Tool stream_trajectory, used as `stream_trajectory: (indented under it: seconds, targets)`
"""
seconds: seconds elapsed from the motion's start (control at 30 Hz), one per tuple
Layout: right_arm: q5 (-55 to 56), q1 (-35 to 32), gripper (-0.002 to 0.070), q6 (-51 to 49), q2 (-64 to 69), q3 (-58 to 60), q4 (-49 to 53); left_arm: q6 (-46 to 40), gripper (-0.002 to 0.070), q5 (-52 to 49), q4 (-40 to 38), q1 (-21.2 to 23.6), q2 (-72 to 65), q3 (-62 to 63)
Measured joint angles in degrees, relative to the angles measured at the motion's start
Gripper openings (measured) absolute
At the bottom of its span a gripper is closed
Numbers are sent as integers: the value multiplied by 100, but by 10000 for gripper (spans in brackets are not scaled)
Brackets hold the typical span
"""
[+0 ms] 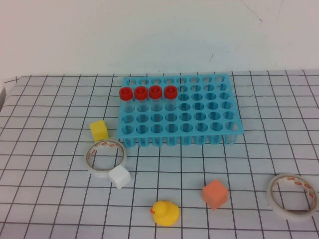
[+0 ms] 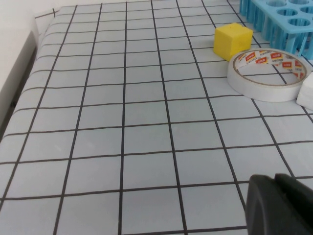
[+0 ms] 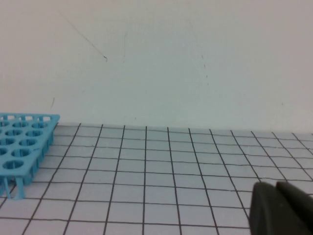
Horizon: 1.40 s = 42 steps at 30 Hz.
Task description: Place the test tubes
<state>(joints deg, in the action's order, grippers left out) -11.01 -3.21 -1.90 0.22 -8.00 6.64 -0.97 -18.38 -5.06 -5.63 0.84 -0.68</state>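
Checked mat (image 1: 45, 199) seen from above. A blue rack (image 1: 209, 112) sits at 12 o'clock. Four red-capped tubes (image 1: 148, 92) stand upright in its second-from-back row, toward 9 o'clock. No loose tube is visible.

Neither arm shows from above. The left gripper (image 2: 276, 196) hangs over bare mat near the table's left edge, closed and empty. The right gripper (image 3: 276, 205) is over bare mat beside the rack, also closed and empty.

Any further tube should probably drop straight into the free hole just 3 o'clock of the fourth cap.

Clutter lies from 8 to 4 o'clock: a yellow block (image 1: 98, 130), tape ring (image 1: 106, 145), white block (image 1: 119, 177), duck (image 1: 165, 213), orange block (image 1: 215, 194) and second tape ring (image 1: 277, 206). The 9 o'clock side is open.
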Motion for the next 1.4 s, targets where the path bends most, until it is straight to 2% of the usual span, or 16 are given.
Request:
stream_trajectory:
  seconds: [0.2,0.33,0.53,1.4]
  targets:
    - [136,-153,-1,190,-92,565,-215,0,-1,-9,10,0,0,0]
    - [-142,-162,-1,-56,-92,941,-232,0,-1,-9,10,0,0,0]
    - [-776,-209,-1,-107,-92,931,-232,0,-1,-9,10,0,0,0]
    - [-888,-209,-1,-100,-92,906,-232,0,-1,-9,10,0,0,0]
